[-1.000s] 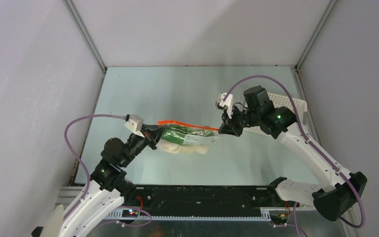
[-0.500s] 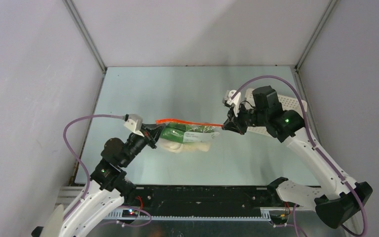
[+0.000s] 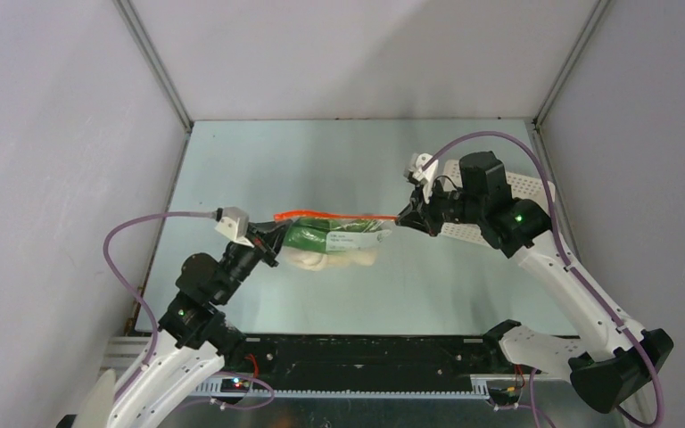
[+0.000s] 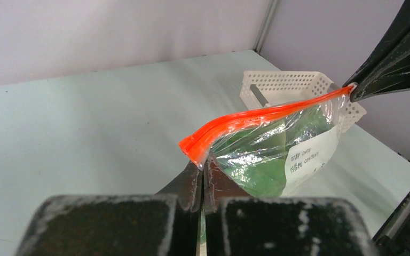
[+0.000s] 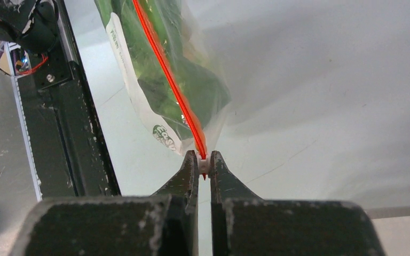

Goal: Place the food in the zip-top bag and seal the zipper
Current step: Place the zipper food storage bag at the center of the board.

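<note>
- Left gripper (image 4: 202, 166) is clenching one end of the zipper (image 4: 256, 118), with its jaws pinched tight on the orange-red strip.
- Right gripper (image 5: 204, 161) is clamping the other end of the zipper, and a bit of pale plastic is showing between its fingertips.
- Bag (image 3: 350, 242) is hanging stretched between the two grippers over the middle of the desk (image 3: 321, 160), with the zipper running taut along its top edge.
- Cannot tell whether the bag's bottom is touching the desk.
- Food (image 3: 308, 237) is sitting inside the bag, green leafy pieces lying up near the zipper and cream pieces bulging along the lower edge.
- A white label (image 4: 309, 156) on the bag is facing the near side, print too small to read.
- The zipper lips are lying together as one thin line in the right wrist view; cannot tell if they are sealed all the way.
- Basket (image 3: 528, 189) is sitting on the desk at the right, partly under the right arm and apart from the bag.
</note>
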You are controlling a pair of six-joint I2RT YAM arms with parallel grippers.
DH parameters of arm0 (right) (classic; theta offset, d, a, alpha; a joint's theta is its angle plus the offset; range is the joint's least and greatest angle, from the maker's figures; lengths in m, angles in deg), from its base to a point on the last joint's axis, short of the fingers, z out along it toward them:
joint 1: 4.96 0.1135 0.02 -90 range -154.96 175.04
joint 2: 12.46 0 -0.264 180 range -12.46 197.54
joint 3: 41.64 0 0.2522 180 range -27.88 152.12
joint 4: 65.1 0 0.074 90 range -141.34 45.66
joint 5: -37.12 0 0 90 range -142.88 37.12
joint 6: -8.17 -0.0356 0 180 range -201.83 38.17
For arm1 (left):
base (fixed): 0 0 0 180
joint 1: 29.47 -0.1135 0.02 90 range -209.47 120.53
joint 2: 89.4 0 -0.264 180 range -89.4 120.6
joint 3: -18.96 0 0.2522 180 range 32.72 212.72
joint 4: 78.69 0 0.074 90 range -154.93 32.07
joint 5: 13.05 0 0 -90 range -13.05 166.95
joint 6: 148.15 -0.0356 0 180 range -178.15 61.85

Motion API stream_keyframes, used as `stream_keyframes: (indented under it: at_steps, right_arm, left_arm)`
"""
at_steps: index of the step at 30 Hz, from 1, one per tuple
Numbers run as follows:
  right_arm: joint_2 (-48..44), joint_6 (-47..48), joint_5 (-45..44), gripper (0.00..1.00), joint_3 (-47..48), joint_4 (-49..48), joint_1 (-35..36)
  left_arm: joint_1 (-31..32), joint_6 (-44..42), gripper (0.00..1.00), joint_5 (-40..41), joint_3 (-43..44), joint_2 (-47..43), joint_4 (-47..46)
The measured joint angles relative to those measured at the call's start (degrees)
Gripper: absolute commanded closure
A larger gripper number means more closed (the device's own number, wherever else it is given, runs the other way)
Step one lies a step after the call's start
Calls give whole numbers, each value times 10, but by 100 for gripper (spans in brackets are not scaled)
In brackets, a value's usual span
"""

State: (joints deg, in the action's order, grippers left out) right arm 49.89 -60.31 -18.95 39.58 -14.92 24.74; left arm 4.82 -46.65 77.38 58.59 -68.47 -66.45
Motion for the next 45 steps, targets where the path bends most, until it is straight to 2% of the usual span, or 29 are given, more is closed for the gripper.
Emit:
stream_keyframes:
  at_steps: [12, 19, 27, 33, 34, 35, 36, 38, 40, 45]
  right_arm:
    - [1, -33, -1, 100, -1, -49, -4]
    - [28, -86, -1, 100, -1, -95, -35]
    - [99, -137, 19, 100, -1, -155, -85]
    - [170, -166, 49, 100, 6, -197, -131]
    - [185, -170, 51, 100, 10, -205, -136]
    - [199, -173, 54, 100, 14, -214, -141]
    - [214, -178, 55, 100, 19, -223, -145]
    - [240, -190, 56, 100, 28, -243, -153]
    - [267, -207, 50, 100, 40, -261, -165]
    - [341, -246, 33, 100, 99, -282, -190]
  left_arm:
    - [1, -5, 100, 30, 20, 20, 3]
    - [-14, -3, 100, 58, 82, 143, -19]
    - [-106, 47, 100, -35, 100, 284, -88]
    - [-148, 66, 100, -104, 161, 407, -127]
    - [-154, 67, 95, -112, 171, 428, -133]
    - [-160, 68, 84, -122, 183, 448, -137]
    - [-167, 70, 28, -132, 193, 469, -142]
    - [-182, 71, 4, -148, 220, 509, -148]
    - [-198, 75, 1, -153, 252, 541, -147]
    - [-214, 80, 0, -157, 320, 587, -144]
